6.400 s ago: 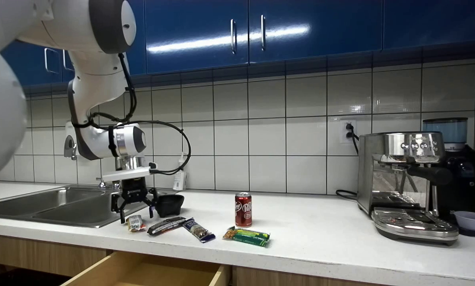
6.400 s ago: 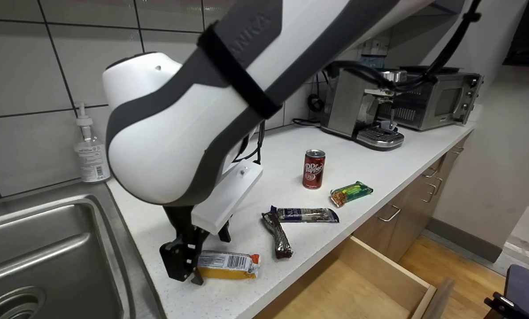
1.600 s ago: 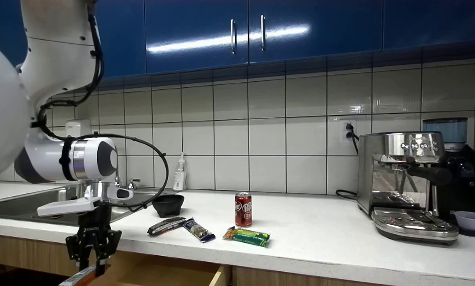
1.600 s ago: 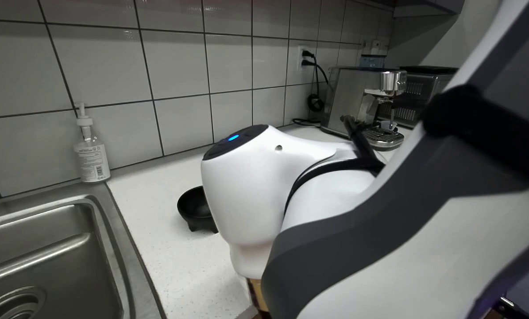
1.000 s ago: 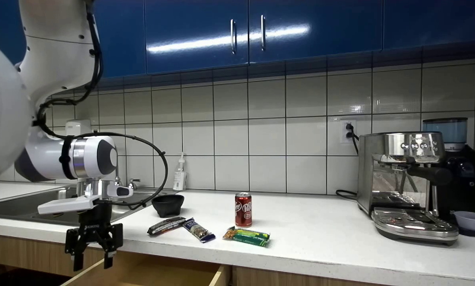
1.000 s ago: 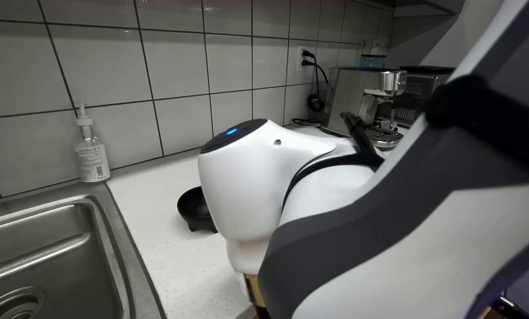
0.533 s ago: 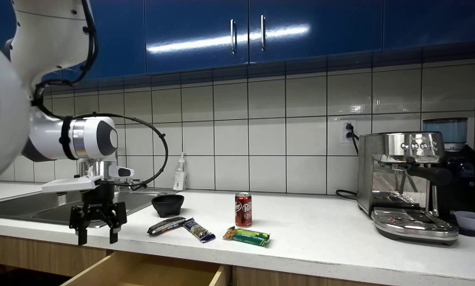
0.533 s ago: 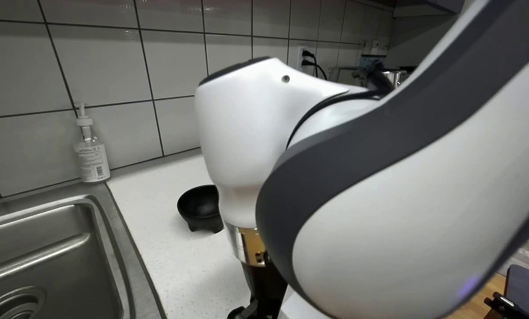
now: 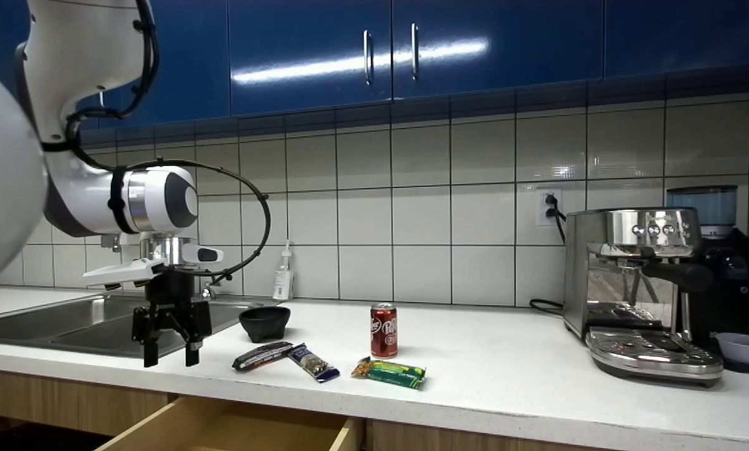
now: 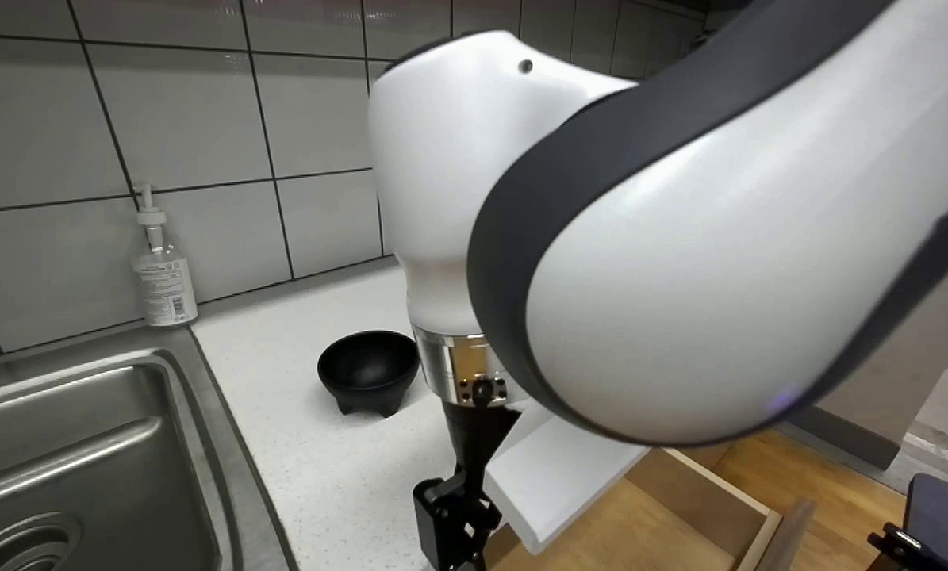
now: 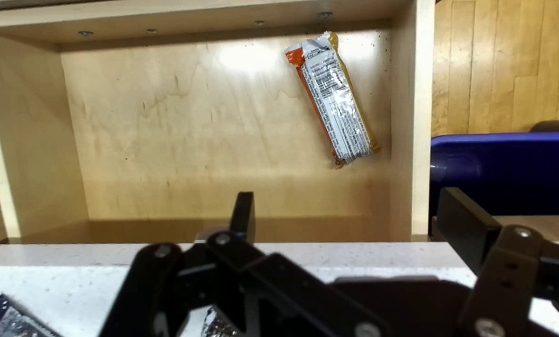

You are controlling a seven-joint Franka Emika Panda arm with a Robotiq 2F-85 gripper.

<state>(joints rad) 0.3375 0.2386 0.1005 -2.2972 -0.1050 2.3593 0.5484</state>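
Observation:
My gripper point(image 9: 171, 362) is open with nothing between its fingers, above the counter's front edge by the pulled-out drawer point(image 9: 249, 432). In the wrist view, a silver, orange and yellow wrapped bar point(image 11: 335, 103) lies tilted on the drawer's floor towards the right wall, apart from my fingers point(image 11: 244, 213). To the gripper's right in an exterior view, a dark-wrapped bar point(image 9: 262, 356), a blue-ended bar point(image 9: 313, 363) and a green bar point(image 9: 388, 373) lie on the counter. Behind the green one stands a red soda can point(image 9: 384, 331). The arm hides these from the exterior view with the sink up close.
A black bowl point(image 10: 368, 369) stands on the counter near the metal sink point(image 10: 180, 412). Against the tiled wall is a soap bottle point(image 9: 283, 275). An espresso machine point(image 9: 631, 288) occupies the counter's far right. Beyond the drawer is a dark blue object point(image 11: 504, 168).
The silver-orange bar went from the counter to over the drawer in my shut gripper. Then the jaws opened and let it go. Since then the gripper has risen and shifted slightly right, towards the counter.

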